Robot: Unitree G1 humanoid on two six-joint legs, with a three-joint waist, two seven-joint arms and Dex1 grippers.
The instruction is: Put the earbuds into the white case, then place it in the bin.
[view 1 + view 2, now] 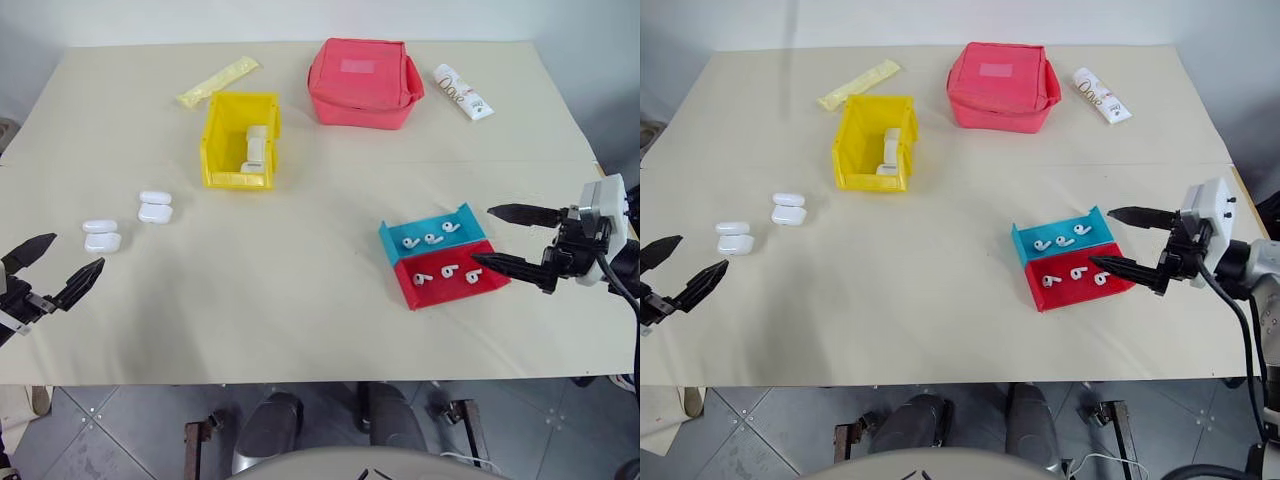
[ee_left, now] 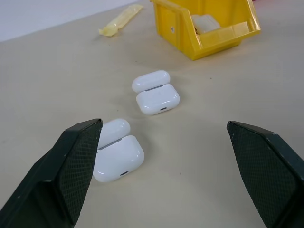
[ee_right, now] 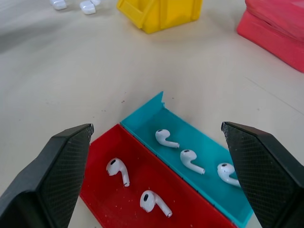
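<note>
Cream-covered desk (image 1: 300, 300) carrying all items. Red fabric pouch (image 1: 363, 83) at the far edge, near its middle. Yellow bin (image 1: 240, 140) just left of the pouch and nearer, upright, with white cases (image 1: 255, 150) already inside against its right wall. Blue tray (image 1: 432, 235) and red tray (image 1: 452, 276) side by side and touching toward the right edge, blue on the far side. Yellow sachet (image 1: 217, 82) beyond the bin near the far edge; white tube (image 1: 462, 92) right of the pouch.

Two open white cases toward the left edge, lids back: one (image 1: 155, 207) nearer the bin, the other (image 1: 101, 235) closer to the left edge, slightly apart. Three earbuds (image 3: 192, 159) in the blue tray; three earbuds (image 1: 446, 272) counted in the red tray from the head views.

Left gripper (image 1: 52, 267) at the near left edge, jaws released and wide, empty, pointed at the nearer case. Right gripper (image 1: 505, 238) at the right side, jaws released and wide, empty, fingertips just beside the trays' right ends.
</note>
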